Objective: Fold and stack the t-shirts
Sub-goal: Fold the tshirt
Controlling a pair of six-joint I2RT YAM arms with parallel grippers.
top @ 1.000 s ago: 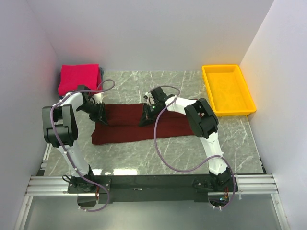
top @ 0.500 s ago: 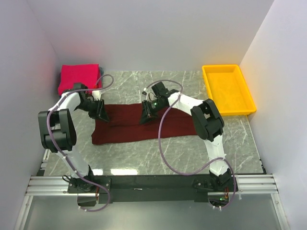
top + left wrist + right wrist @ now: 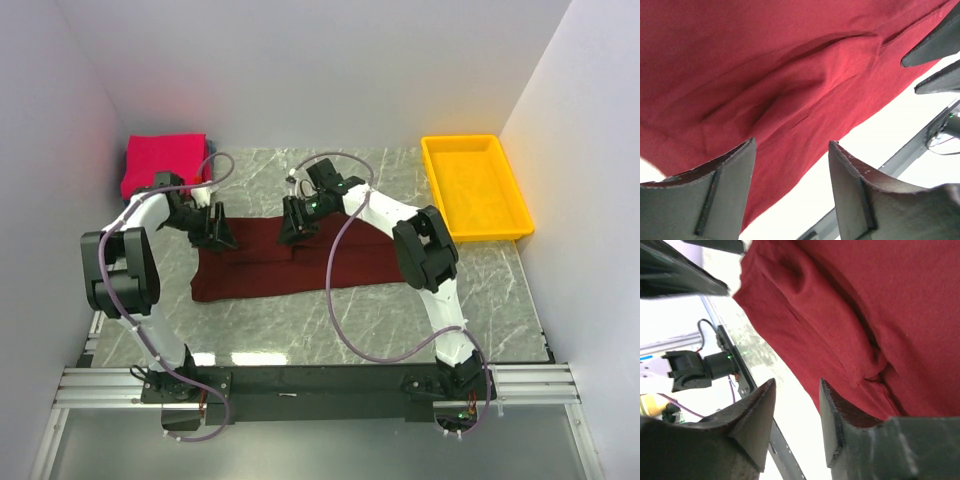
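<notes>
The dark maroon t-shirt (image 3: 300,262) lies folded into a long strip across the middle of the table. It fills the left wrist view (image 3: 790,65) and the right wrist view (image 3: 865,315). The pinkish-red t-shirt (image 3: 165,163) lies folded at the back left corner. My left gripper (image 3: 220,238) is open above the left part of the maroon shirt, jaws apart. My right gripper (image 3: 289,230) is open above the shirt's middle. Neither holds cloth.
A yellow plastic tray (image 3: 475,187) stands at the back right. White walls close in the table on the left, back and right. The arms' metal base rail (image 3: 320,385) runs along the near edge.
My right gripper has moved left and back above the maroon shirt. My left gripper has shifted slightly back above the shirt's left part. The shirt lies as before.
</notes>
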